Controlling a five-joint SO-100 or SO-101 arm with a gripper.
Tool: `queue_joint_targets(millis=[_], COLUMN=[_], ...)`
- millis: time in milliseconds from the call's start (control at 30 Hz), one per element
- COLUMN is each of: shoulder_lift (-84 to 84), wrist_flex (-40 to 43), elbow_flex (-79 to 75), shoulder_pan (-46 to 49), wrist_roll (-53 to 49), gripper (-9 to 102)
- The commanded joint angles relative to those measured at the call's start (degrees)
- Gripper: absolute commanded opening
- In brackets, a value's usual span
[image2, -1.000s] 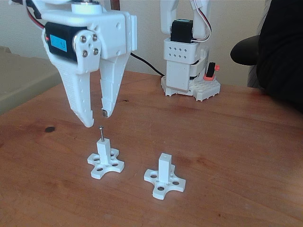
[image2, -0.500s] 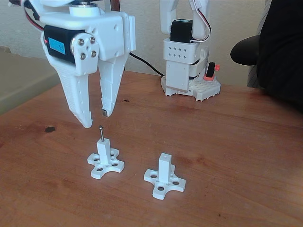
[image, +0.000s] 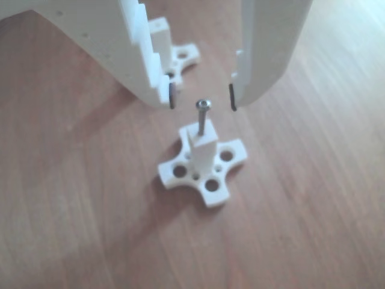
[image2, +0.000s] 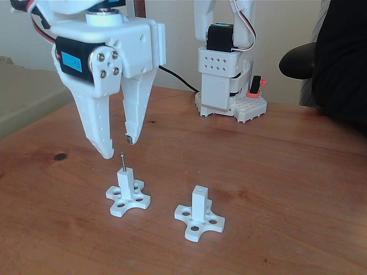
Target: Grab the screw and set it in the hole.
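"While the gripper (image2: 118, 147) hung above, where was the screw (image2: 123, 161)?"

"Upright in the hole of the left post (image2: 125, 182), fingers partly open, gripping nothing."

"Any writing?"

"Only a blue label (image2: 72, 61) on the motor, too blurred to read."

My arm is mostly white printed plastic. The end effector (image2: 118, 148) has two long tapering fingers (image2: 96, 127), one with a stepped inner edge, each tipped with a small dark pad (image: 172, 99). At the wrist I see a black servo (image2: 73, 61) with a blue label, beside it a white plate with four silver screws (image2: 107, 63). Red and black wires (image2: 35, 17) run off the top. The base (image2: 229, 103) carries another black servo and an orange-red part
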Motion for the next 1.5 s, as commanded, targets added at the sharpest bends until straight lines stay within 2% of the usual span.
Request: queue_joint_targets(millis=[0,1467], shoulder_lift=[1.32,-2.9], wrist_flex=[0.18,-0.79], elbow_flex=[-4.48,-6.5], shoulder_pan=[-0.79,-0.62], wrist_roll=[0.35,0.62], gripper=[12,12])
